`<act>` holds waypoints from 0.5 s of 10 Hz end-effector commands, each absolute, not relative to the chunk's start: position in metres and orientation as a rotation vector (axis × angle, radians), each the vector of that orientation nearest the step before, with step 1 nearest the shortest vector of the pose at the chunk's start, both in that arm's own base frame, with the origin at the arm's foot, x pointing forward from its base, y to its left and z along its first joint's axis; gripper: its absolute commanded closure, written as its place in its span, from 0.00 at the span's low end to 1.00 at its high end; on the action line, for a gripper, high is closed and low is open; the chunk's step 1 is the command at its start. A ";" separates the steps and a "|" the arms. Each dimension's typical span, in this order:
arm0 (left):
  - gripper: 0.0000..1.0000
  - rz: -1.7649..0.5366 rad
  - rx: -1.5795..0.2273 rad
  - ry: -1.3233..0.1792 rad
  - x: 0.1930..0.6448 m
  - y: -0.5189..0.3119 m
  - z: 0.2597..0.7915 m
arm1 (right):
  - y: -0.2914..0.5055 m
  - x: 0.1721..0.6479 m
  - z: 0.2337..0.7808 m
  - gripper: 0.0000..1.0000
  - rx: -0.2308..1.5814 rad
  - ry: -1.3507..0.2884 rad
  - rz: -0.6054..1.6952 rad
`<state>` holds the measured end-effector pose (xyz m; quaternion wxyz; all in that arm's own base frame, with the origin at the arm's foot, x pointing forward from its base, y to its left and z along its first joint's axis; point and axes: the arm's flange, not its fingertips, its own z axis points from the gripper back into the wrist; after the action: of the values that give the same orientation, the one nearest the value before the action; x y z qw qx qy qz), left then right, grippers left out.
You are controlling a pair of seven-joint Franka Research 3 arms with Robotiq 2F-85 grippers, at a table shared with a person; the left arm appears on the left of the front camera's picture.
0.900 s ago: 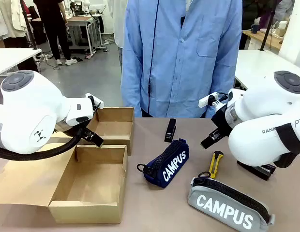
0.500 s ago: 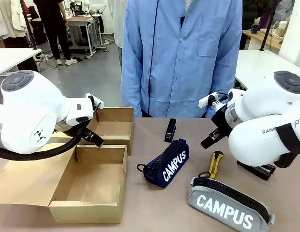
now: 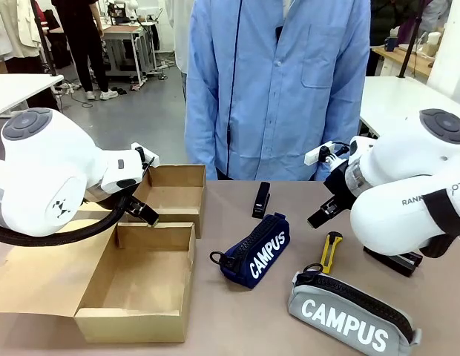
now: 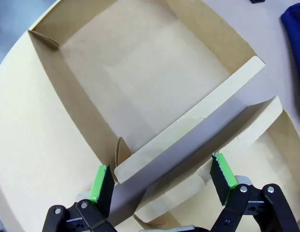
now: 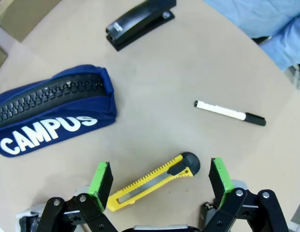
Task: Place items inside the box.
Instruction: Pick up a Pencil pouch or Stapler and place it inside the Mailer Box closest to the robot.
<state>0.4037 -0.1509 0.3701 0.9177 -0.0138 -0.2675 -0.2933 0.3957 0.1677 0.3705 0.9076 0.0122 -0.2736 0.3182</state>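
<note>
Both gape wide, left gripper (image 4: 162, 170) over the box (image 3: 133, 324) at 8 o'clock, right gripper (image 5: 161, 173) at 3; outside the box lie the grey "CAMPUS" pouch (image 3: 352, 315) at 5, navy "CAMPUS" pouch (image 3: 256, 252) central, stapler (image 3: 261, 199) at its 12, knife (image 3: 332, 251) at its 3, beneath the right gripper.

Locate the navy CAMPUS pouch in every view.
Front view: navy pouch, table centre, right of the box.
Left wrist view: navy pouch, top right corner, past the box.
Right wrist view: navy pouch, left side.
Shared landmark: black stapler beyond the navy pouch, front and right wrist views.
</note>
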 end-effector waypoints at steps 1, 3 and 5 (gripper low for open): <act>0.00 -0.603 -0.028 -0.550 0.404 -0.151 0.370 | 0.168 0.396 0.371 0.00 0.026 -0.565 0.656; 0.00 -0.603 -0.028 -0.550 0.404 -0.151 0.370 | 0.168 0.396 0.371 0.00 0.026 -0.565 0.656; 0.00 -0.603 -0.028 -0.550 0.404 -0.151 0.370 | 0.168 0.396 0.371 0.00 0.026 -0.565 0.656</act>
<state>0.4037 -0.1509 0.3701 0.9177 -0.0138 -0.2675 -0.2933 0.3957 0.1677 0.3705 0.9076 0.0122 -0.2736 0.3182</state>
